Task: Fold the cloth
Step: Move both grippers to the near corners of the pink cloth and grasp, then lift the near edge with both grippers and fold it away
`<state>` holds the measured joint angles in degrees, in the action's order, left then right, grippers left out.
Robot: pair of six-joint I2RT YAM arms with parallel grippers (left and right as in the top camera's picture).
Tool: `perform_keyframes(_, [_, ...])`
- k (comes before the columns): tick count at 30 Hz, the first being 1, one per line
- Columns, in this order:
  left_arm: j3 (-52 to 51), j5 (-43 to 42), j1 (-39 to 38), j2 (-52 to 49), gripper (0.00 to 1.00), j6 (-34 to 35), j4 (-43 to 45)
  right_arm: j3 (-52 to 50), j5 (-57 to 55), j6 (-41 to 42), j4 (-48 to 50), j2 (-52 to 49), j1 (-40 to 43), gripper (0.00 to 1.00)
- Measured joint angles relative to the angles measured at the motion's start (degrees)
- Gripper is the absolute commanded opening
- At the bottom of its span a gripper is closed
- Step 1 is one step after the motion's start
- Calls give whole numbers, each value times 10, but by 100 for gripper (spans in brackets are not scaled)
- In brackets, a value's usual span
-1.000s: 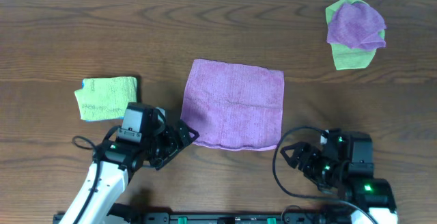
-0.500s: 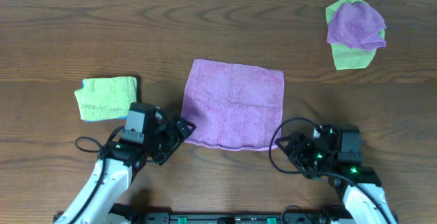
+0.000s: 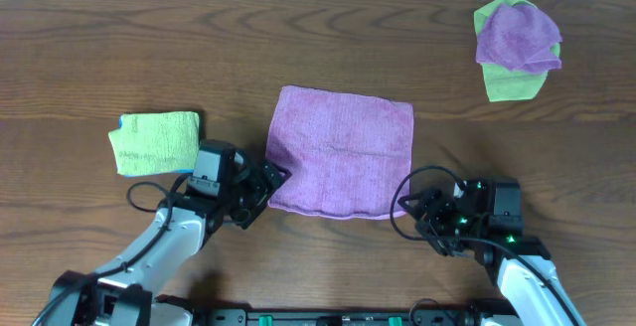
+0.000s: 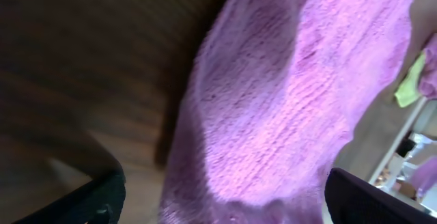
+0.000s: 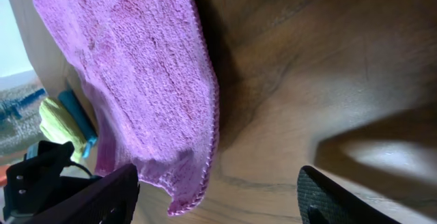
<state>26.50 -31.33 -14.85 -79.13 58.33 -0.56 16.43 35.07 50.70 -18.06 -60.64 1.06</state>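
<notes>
Cloth (image 3: 343, 152), purple and spread flat in a rough square, lies on the dark wooden bench (image 3: 149, 38), between the two sets of jaws and a little ahead of them.

The left arm (image 3: 164, 242) reaches in low from the near edge. The left jaws sit at the cloth's near left corner. They are released: in the left wrist view the two dark fingers (image 4: 95, 197) stand wide apart. The cloth's fuzzy edge fills the gap between them and runs away ahead. I cannot tell whether either finger touches the fabric.

The right arm (image 3: 517, 261) comes in the same way. The right jaws are just beside the cloth's near right corner. They too are released, with the fingers (image 5: 348, 197) spread wide. In the right wrist view the stitched corner lies inside the gap, close to one finger. Bare bench shows in front of the other finger.

A crumpled bundle (image 3: 517, 33), purple over light green, rests far ahead of the right jaws and well apart from them.

A folded green cloth (image 3: 154, 142) with a blue edge lies to the outer side of the left jaws, near the left arm.
</notes>
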Motion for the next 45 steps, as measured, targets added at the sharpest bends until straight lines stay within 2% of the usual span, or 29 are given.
perform_keyframes(7, [3,-17,0,-21,100,8,36,0,-1,15,9,0,0,74])
perform_keyframes(14, [8,-23,0,-28,100,13,39,0,-3,26,35,-34,0,73])
perform_keyframes(15, [8,-24,0,-28,95,13,39,0,-4,28,45,-43,0,73])
perform_keyframes(17, [9,-21,-4,-31,91,14,38,0,-1,34,68,-63,0,73])
perform_keyframes(25, [14,-12,-37,-46,85,15,46,2,23,52,120,-103,-3,72])
perform_keyframes(28, [15,-10,-40,-50,73,17,47,3,24,61,133,-111,-22,70])
perform_keyframes(32, [13,1,-41,-57,49,15,41,3,18,79,151,-121,-65,68])
perform_keyframes(34, [11,3,-41,-60,39,16,40,3,12,88,156,-123,-79,63])
perform_keyframes(36, [9,7,-41,-62,29,17,38,3,7,94,158,-125,-90,53])
perform_keyframes(38, [8,10,-41,-64,19,17,35,3,-2,98,156,-128,-95,37])
perform_keyframes(40, [6,13,-41,-66,13,16,32,3,-14,103,152,-132,-97,15])
perform_keyframes(42, [5,15,-41,-66,6,15,27,3,-24,107,150,-134,-97,2])
perform_keyframes(45, [4,17,-41,-67,6,14,23,3,-35,108,150,-135,-97,1])
